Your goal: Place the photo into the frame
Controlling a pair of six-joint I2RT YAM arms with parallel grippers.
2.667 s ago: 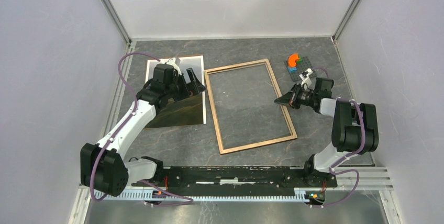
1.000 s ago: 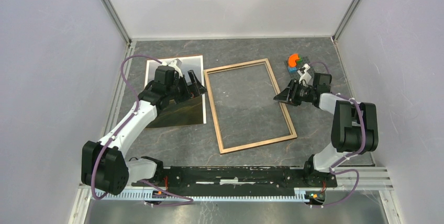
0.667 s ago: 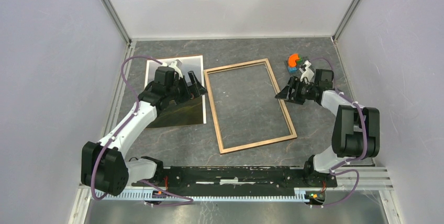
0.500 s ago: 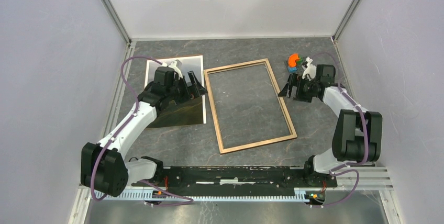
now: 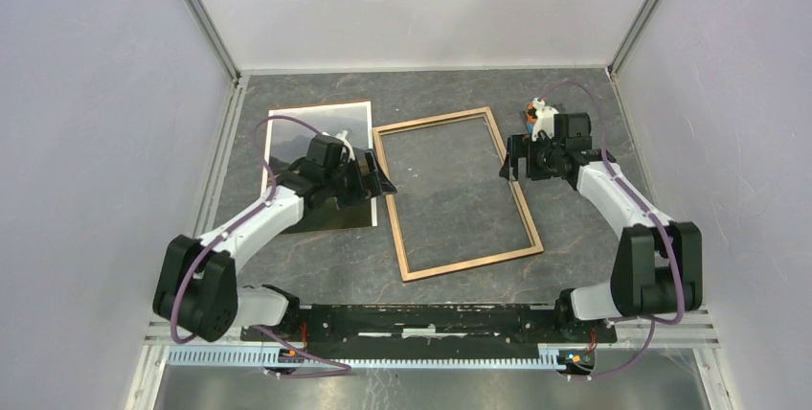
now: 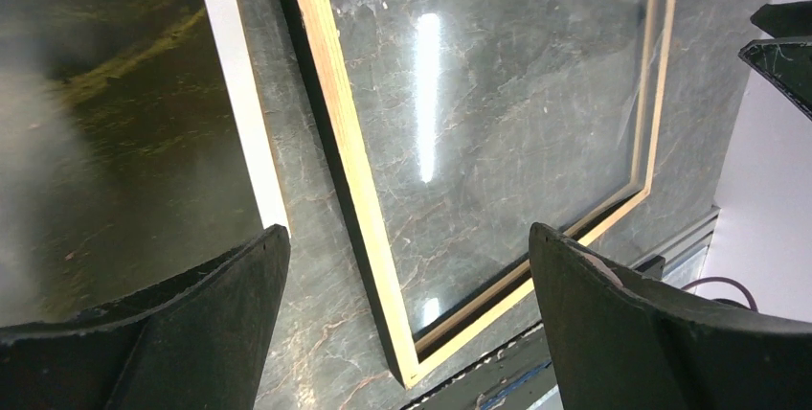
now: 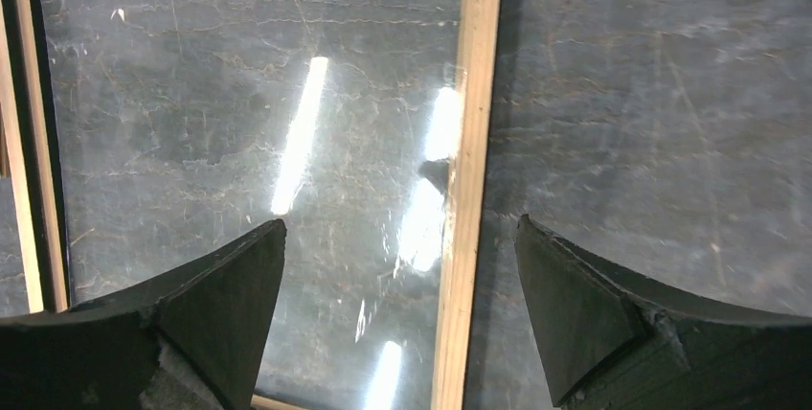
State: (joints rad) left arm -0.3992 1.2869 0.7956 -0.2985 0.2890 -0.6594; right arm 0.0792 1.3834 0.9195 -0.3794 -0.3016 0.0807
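Grey marbled tabletop [image 5: 440, 94] within pale walls [image 5: 96, 142], frame [image 5: 472, 263] flat on it, both jaws spread.

The tabletop [image 5: 450, 94] is dark grey with a marbled pattern. Pale lavender wall panels [image 5: 96, 94] enclose three sides, joined by aluminium corner posts [image 5: 201, 15]. A slotted aluminium rail [image 5: 431, 356] borders the near edge.

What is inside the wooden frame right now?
Only the grey table shows through the frame, with shiny glare. The photo lies outside, beside its left rim. The right end effector hangs over the right rim, hiding a small bit there.
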